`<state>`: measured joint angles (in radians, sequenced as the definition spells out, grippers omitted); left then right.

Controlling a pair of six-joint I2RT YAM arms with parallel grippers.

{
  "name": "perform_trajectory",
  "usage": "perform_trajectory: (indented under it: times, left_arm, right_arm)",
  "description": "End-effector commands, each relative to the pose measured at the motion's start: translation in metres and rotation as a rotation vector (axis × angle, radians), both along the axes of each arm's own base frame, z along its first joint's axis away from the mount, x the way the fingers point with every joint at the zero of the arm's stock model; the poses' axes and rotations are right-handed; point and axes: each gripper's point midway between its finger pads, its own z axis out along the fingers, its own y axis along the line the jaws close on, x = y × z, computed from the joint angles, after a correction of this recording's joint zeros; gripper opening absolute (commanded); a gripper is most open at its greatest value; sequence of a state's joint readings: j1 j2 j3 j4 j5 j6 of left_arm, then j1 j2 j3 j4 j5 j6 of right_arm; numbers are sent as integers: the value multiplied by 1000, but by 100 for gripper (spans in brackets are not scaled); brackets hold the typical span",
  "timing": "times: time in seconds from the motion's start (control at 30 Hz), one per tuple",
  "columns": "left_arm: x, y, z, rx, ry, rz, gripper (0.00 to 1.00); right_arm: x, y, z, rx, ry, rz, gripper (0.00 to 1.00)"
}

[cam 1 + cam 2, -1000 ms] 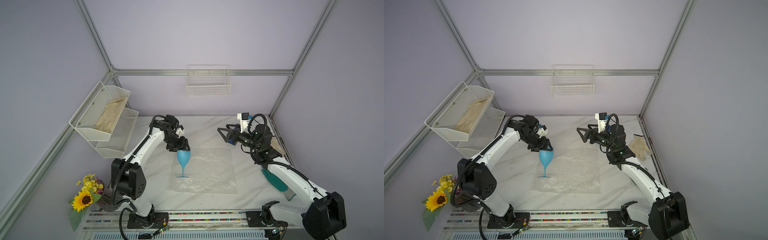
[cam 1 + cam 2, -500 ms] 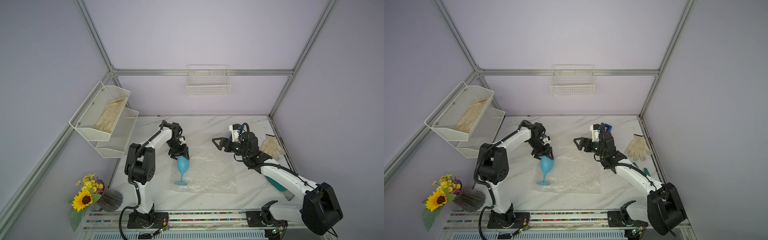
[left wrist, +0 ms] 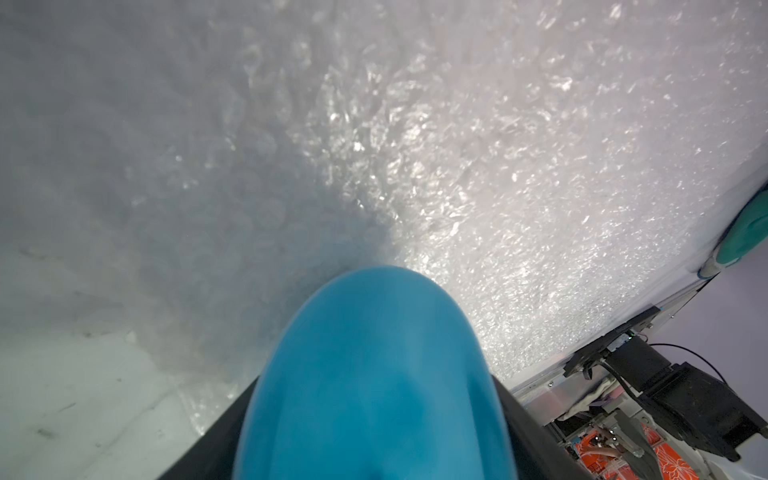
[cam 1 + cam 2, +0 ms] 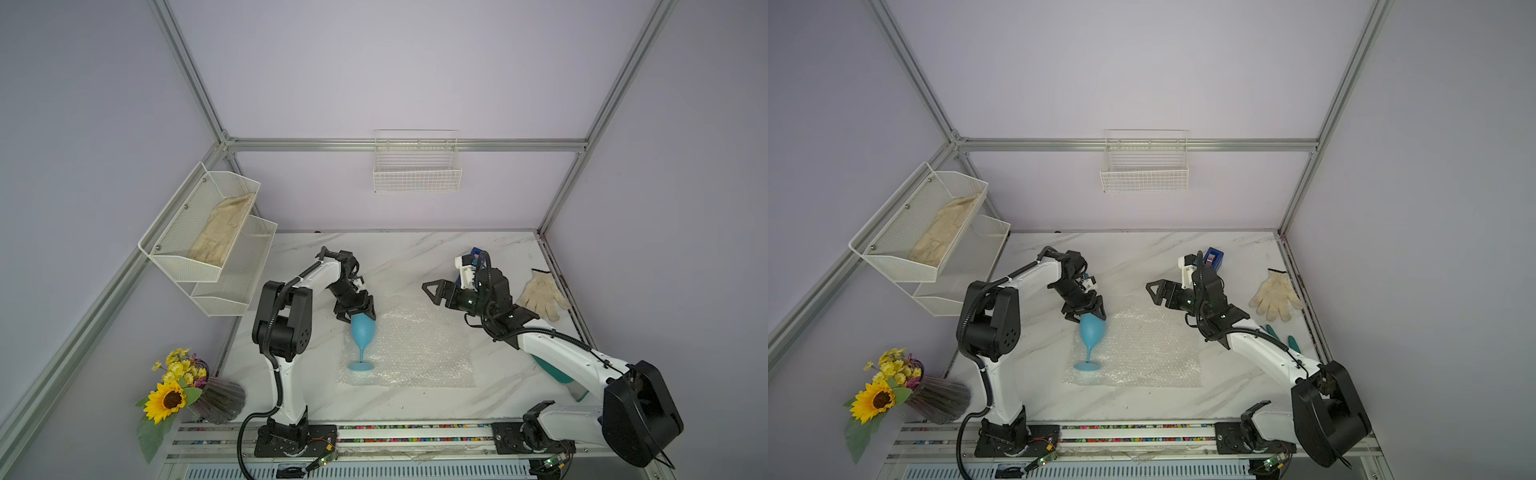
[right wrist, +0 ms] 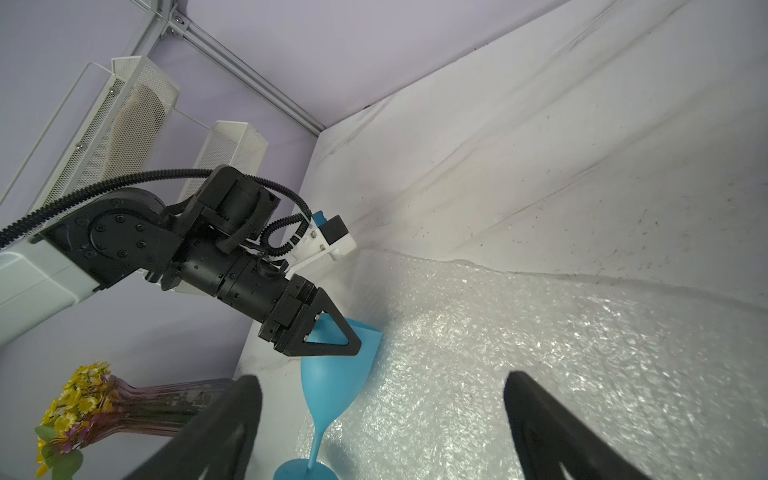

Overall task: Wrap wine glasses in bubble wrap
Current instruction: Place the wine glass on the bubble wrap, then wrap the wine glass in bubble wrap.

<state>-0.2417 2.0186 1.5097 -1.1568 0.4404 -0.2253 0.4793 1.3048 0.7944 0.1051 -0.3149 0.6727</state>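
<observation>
The left gripper (image 4: 358,316) straddles the goblet (image 4: 363,332) at the rim, with a finger (image 5: 328,350) on each side of the bowl. Whether it clamps the bowl or only brackets it, I cannot tell. The goblet lies on its side, rim end between the jaws, with its foot on the wrap (image 4: 415,349) near the left edge. The wrap lies flat in the middle of the table (image 4: 415,253). The right gripper (image 4: 431,294) hangs wide apart and empty over the wrap's far side, aimed toward the goblet. A cream glove (image 4: 542,293) lies by the table's right edge, well apart from the wrap.
</observation>
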Motion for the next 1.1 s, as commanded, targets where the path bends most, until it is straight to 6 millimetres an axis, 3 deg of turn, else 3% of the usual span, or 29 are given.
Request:
perform_trajectory:
  times: [0.0, 0.07, 0.2, 0.33, 0.47, 0.6, 0.77, 0.87, 0.93, 1.07]
  left_arm:
    - [-2, 0, -5, -8, 6, -3, 80]
    - [2, 3, -2, 10, -17, -5, 88]
    - [12, 3, 29, -5, -117, -1, 100]
    - [15, 18, 62, 7, -221, 42, 100]
    - [7, 46, 77, 3, -316, 152, 100]
    - [-13, 68, 65, -39, -341, 304, 97]
    - [-45, 69, 43, -68, -318, 369, 85]
    - [-62, 76, 19, -23, -276, 414, 76]
    - [-61, 67, 20, -55, -293, 417, 72]
    - [-75, 70, 1, -45, -291, 489, 66]
  right_arm:
    - [-1, 3, -7, -5, 22, -13, 94]
    - [-1, 5, -6, -5, 24, -13, 94]
    - [-3, 12, -6, -3, 30, -5, 94]
    - [-10, 29, -13, 5, 60, 26, 94]
    - [-22, 57, -28, 10, 111, 77, 94]
    - [-33, 88, -37, 3, 142, 127, 92]
    - [-39, 116, -43, -4, 172, 168, 88]
    - [-40, 128, -47, -6, 201, 194, 84]
    - [-41, 133, -49, -1, 216, 208, 83]
    - [-38, 137, -45, 7, 214, 200, 81]
